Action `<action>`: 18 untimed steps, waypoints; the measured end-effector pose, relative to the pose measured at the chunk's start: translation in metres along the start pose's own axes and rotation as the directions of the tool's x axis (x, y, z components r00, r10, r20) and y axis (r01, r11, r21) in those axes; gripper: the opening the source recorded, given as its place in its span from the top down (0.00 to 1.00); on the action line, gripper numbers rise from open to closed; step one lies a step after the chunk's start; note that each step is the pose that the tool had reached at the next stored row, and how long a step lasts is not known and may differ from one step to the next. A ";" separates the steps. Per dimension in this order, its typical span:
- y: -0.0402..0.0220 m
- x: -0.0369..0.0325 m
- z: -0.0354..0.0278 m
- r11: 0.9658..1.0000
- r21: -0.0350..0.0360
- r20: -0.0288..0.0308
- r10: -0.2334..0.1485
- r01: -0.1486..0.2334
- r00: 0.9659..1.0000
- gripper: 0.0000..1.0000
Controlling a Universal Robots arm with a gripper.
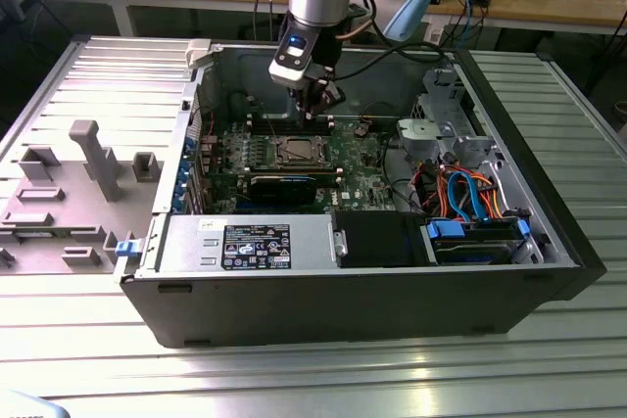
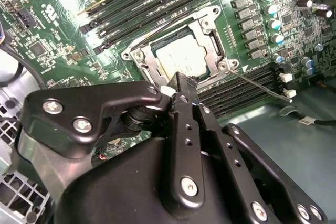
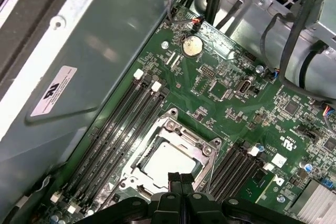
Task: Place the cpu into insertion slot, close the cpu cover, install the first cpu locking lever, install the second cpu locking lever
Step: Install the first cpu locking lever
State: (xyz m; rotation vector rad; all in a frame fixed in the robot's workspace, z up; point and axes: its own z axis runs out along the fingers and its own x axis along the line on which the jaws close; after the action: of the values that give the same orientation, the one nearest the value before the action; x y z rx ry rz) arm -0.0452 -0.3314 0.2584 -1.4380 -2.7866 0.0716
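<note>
Nearest in the exterior view, the open computer case (image 1: 343, 301) is lying on the ribbed metal surface (image 1: 294, 379), and beyond its near wall the green motherboard (image 1: 358, 159) is facing up at me. I judge the first two steps done. The cpu (image 2: 178, 59) is sitting flat in the insertion slot (image 2: 135, 55), its grey top showing through the cut-out of the cpu cover (image 2: 207, 27), which is lying down around it in both wrist views. The levers look like what is left. One thin locking lever (image 2: 262, 86) is sticking out free from a corner of the socket, crossing the memory slots (image 2: 247, 95) beside it and caught under nothing; the other I cannot make out for certain. Farther in, my claw (image 2: 181, 83) is hanging over the socket with its fingers pressed together, gripping nothing. The tips are sitting at the cover's edge, and I cannot tell whether they are touching it.
</note>
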 end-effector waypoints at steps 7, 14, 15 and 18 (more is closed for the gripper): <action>0.0000 0.0000 0.0000 0.999 -0.001 0.002 -0.045 0.045 0.999 0.89; 0.0000 0.0000 0.0000 0.994 -0.002 0.005 -0.113 0.113 0.994 0.89; 0.0000 0.0000 0.0000 0.992 -0.002 0.006 -0.129 0.129 0.992 0.89; 0.0000 0.0000 0.0000 0.987 -0.002 0.007 -0.162 0.162 0.987 0.89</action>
State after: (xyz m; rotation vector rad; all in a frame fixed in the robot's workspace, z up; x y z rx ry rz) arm -0.0452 -0.3314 0.2584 -1.2078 -2.8979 0.0720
